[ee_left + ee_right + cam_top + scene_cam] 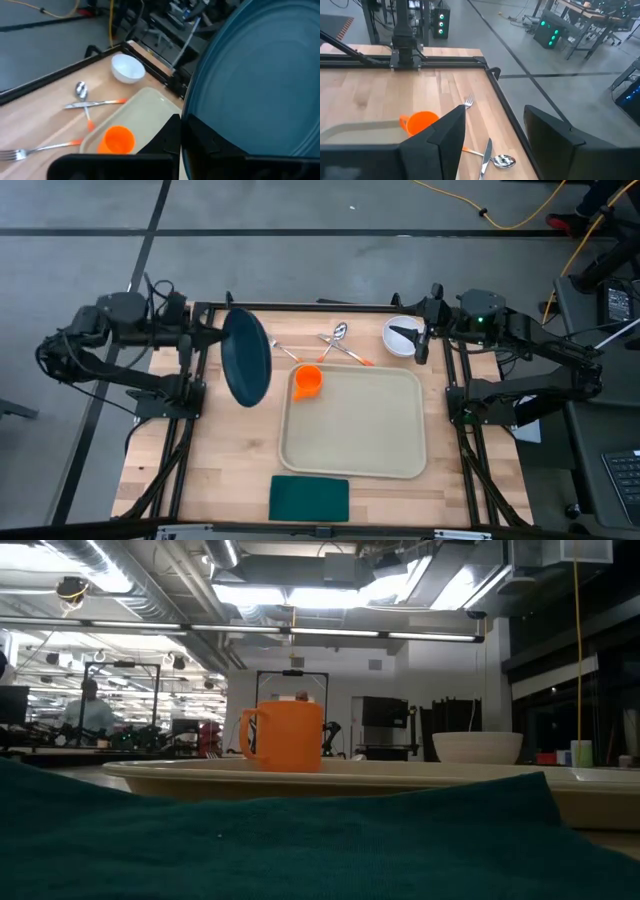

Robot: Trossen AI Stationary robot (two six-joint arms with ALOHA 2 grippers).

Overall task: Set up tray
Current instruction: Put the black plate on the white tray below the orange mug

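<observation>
Tray (352,430) lies flat at the middle of the table (220,470), long sides running toward 9 and 3. Most of its floor is bare. That looks deliberate: room for the larger pieces.

Orange cup (307,381) stands upright inside the tray's corner toward 10 o'clock, handle showing in the low view. Tucked there, it leaves the centre free.

Left hand (218,338) is out at the tray's 10 o'clock, pinching the teal plate (246,356) by its rim. The plate is carried on edge, lifted off the table, not yet over the tray. Edge-on carriage is what a rim pinch gives; my guess is it must be tipped flat before it goes down.

Right hand (420,338) hovers at the tray's 1 o'clock, above the white bowl (400,338). Its fingers (445,137) stand spread, with nothing between them in the right wrist view. Probably poised for the bowl; not certain.

Knife and spoon (338,333) lie crossed, the fork apart to their left, on the table at the tray's 12 o'clock, all off the tray.

Green napkin (309,498) lies flat at the tray's 6 o'clock, just beside the near rim, outside it.

Judgement: setup barely started, with only the cup aboard.
</observation>
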